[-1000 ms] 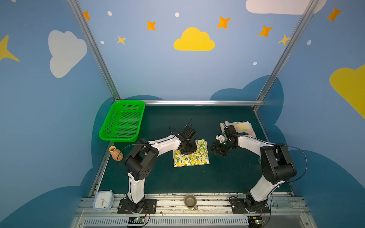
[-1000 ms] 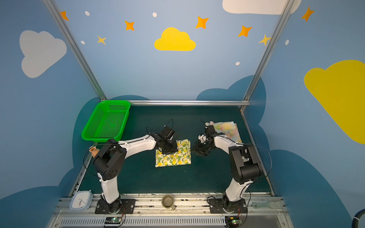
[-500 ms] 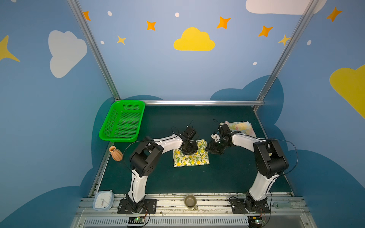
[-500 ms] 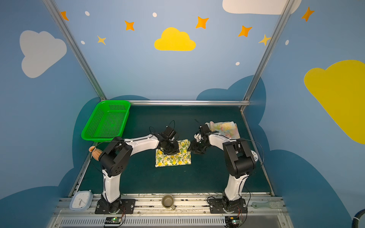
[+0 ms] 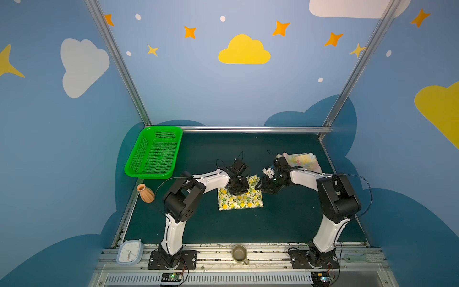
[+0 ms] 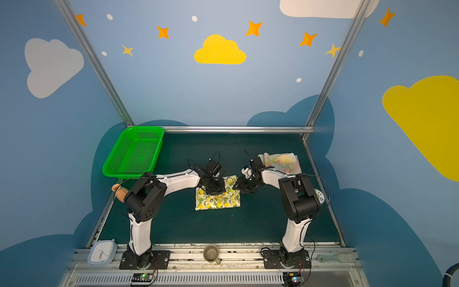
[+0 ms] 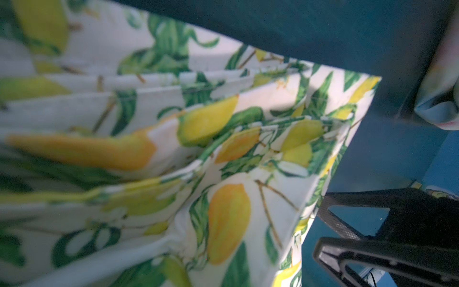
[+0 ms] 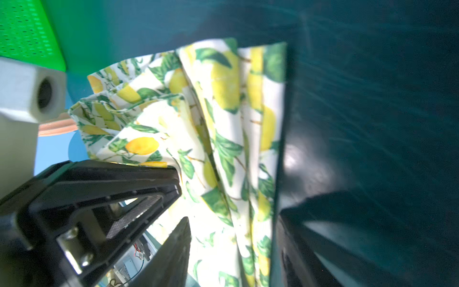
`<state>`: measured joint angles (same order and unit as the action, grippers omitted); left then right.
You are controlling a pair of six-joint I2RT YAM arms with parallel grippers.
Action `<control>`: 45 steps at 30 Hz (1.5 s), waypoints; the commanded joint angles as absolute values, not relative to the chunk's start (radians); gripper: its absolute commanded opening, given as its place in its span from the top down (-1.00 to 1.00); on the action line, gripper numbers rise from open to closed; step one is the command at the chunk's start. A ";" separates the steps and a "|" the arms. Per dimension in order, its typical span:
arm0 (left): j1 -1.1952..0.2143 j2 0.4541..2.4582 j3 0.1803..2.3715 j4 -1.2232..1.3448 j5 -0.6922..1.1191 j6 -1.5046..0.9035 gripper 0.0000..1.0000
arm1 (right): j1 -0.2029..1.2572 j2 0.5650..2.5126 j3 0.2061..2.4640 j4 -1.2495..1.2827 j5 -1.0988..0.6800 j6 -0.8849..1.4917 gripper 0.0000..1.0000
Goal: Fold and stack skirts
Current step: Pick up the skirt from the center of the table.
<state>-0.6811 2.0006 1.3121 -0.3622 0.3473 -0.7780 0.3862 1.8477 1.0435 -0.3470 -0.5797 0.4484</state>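
I count two skirts, both thin cloth, one green plastic mesh basket [image 5: 149, 174] and one ribbed clay vase [image 5: 146, 193] (both left of centre). The lemon skirt [image 5: 239, 200] lies mid-frame on the dark mat [image 5: 285, 218], a pleated rectangle with its long axis left to right. The floral skirt [image 5: 304, 160] lies folded up and to the right, its long axis also left to right. My left pincer [image 5: 238, 191] is low on the lemon skirt's upper edge (pinching or not, I cannot tell); my right pincer [image 5: 259, 185] has its jaws apart at that skirt's upper right corner.
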 commanded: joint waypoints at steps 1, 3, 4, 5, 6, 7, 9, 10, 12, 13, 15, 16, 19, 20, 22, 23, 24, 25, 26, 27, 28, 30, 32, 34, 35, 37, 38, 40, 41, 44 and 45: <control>-0.680 2.026 1.331 -0.381 0.348 -0.771 0.53 | 0.411 1.918 1.020 -0.344 -0.545 0.458 -0.10; -0.679 2.026 1.333 -0.383 0.350 -0.773 0.53 | 0.414 1.927 1.019 -0.335 -0.535 0.466 -0.09; -0.680 2.025 1.334 -0.384 0.351 -0.772 0.53 | 0.415 1.931 1.020 -0.335 -0.529 0.468 -0.08; -0.680 2.025 1.335 -0.386 0.348 -0.773 0.53 | 0.416 1.933 1.019 -0.332 -0.527 0.469 -0.08; -0.681 2.025 1.336 -0.386 0.350 -0.773 0.53 | 0.418 1.936 1.017 -0.327 -0.525 0.469 -0.08; -0.680 2.025 1.336 -0.387 0.349 -0.773 0.53 | 0.418 1.941 1.019 -0.325 -0.525 0.470 -0.07; -0.680 2.027 1.338 -0.389 0.350 -0.772 0.53 | 0.422 1.946 1.019 -0.321 -0.524 0.472 -0.05; -0.679 2.027 1.338 -0.389 0.350 -0.772 0.53 | 0.422 1.949 1.019 -0.317 -0.525 0.472 -0.04; -0.681 2.028 1.338 -0.388 0.352 -0.775 0.53 | 0.423 1.953 1.016 -0.309 -0.526 0.474 -0.02; -0.680 2.029 1.338 -0.387 0.352 -0.773 0.53 | 0.423 1.956 1.014 -0.302 -0.528 0.474 0.01; -0.680 2.032 1.338 -0.385 0.351 -0.773 0.53 | 0.423 1.961 1.014 -0.293 -0.538 0.473 0.04; -0.680 2.033 1.339 -0.386 0.353 -0.773 0.53 | 0.425 1.965 1.014 -0.284 -0.544 0.472 0.05; -0.681 2.037 1.342 -0.385 0.354 -0.773 0.53 | 0.424 1.974 1.009 -0.268 -0.561 0.469 0.05; -0.680 2.037 1.342 -0.387 0.354 -0.773 0.53 | 0.425 1.977 1.009 -0.263 -0.562 0.468 0.05; -0.681 2.040 1.344 -0.387 0.355 -0.775 0.53 | 0.422 1.984 1.004 -0.251 -0.569 0.473 0.05; -0.679 2.040 1.345 -0.387 0.357 -0.774 0.53 | 0.420 1.988 1.001 -0.244 -0.573 0.476 0.05; -0.679 2.041 1.345 -0.387 0.359 -0.773 0.53 | 0.418 1.989 0.994 -0.232 -0.578 0.477 0.06; -0.682 2.040 1.345 -0.387 0.359 -0.774 0.53 | 0.418 1.992 0.991 -0.225 -0.579 0.479 0.06; -0.680 2.040 1.346 -0.387 0.358 -0.773 0.53 | 0.419 1.995 0.989 -0.219 -0.581 0.480 0.07; -0.680 2.041 1.346 -0.389 0.358 -0.773 0.53 | 0.418 2.002 0.990 -0.215 -0.584 0.480 0.09; -0.682 2.040 1.345 -0.389 0.359 -0.773 0.53 | 0.419 2.005 0.992 -0.215 -0.587 0.480 0.12; -0.680 2.041 1.347 -0.389 0.357 -0.773 0.53 | 0.420 2.010 0.992 -0.211 -0.588 0.480 0.14; -0.681 2.041 1.347 -0.389 0.359 -0.776 0.53 | 0.420 2.011 0.994 -0.211 -0.589 0.479 0.21; -0.679 2.042 1.348 -0.387 0.359 -0.776 0.53 | 0.420 2.007 0.995 -0.207 -0.593 0.478 0.27; -0.679 2.042 1.348 -0.385 0.358 -0.776 0.53 | 0.420 2.003 0.997 -0.209 -0.600 0.476 0.32; -0.680 2.040 1.348 -0.386 0.357 -0.778 0.53 | 0.420 1.992 1.000 -0.214 -0.601 0.476 0.46; -0.680 2.040 1.350 -0.384 0.355 -0.779 0.53 | 0.420 1.987 1.004 -0.220 -0.603 0.474 0.62; -0.680 2.031 1.348 -0.378 0.352 -0.782 0.54 | 0.420 1.975 1.018 -0.240 -0.608 0.472 1.00; -0.678 2.022 1.346 -0.372 0.349 -0.785 0.54 | 0.420 1.967 1.028 -0.255 -0.614 0.470 1.00; -0.667 1.987 1.340 -0.360 0.348 -0.790 0.54 | 0.418 1.933 1.068 -0.316 -0.611 0.451 1.00; -0.659 1.969 1.335 -0.359 0.345 -0.791 0.54 | 0.417 1.920 1.090 -0.349 -0.607 0.440 1.00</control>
